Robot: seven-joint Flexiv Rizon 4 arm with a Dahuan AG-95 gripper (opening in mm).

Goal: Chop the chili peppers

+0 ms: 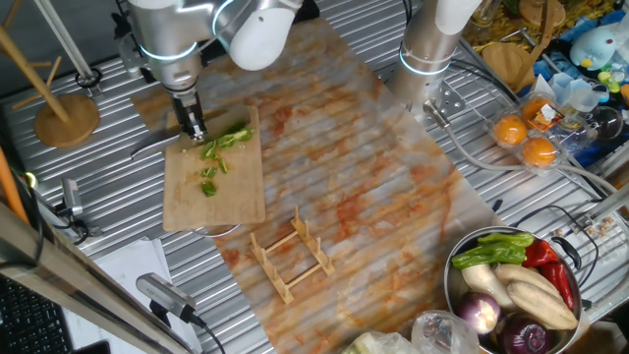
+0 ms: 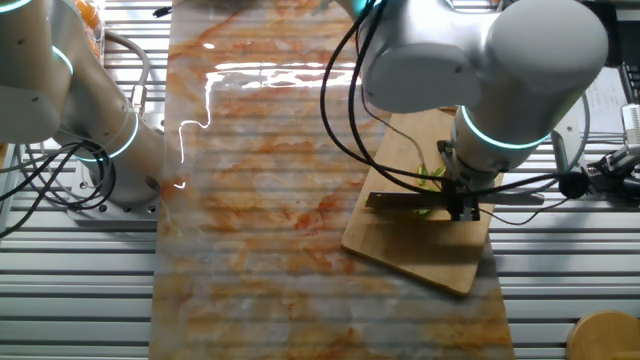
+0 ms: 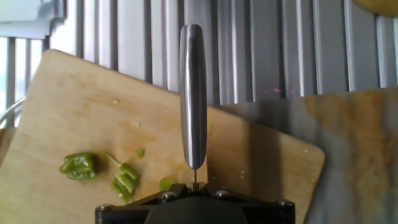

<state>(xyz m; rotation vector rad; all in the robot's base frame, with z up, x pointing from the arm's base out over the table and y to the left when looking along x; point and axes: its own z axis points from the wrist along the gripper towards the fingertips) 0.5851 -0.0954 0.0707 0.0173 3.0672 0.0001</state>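
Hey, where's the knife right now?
The knife is clamped in the gripper, held over the bamboo cutting board at the left of one fixed view, just beside the chopped chili peppers.

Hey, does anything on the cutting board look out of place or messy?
Nothing odd: the chili pieces lie scattered on the board, none off it. The board sits slightly askew, one corner overhanging the mat.

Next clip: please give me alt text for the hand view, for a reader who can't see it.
A steel knife held in the gripper points up the middle of the picture, above a bamboo cutting board. Several bright green chili pepper pieces lie on the board at lower left; ribbed metal table shows beyond.
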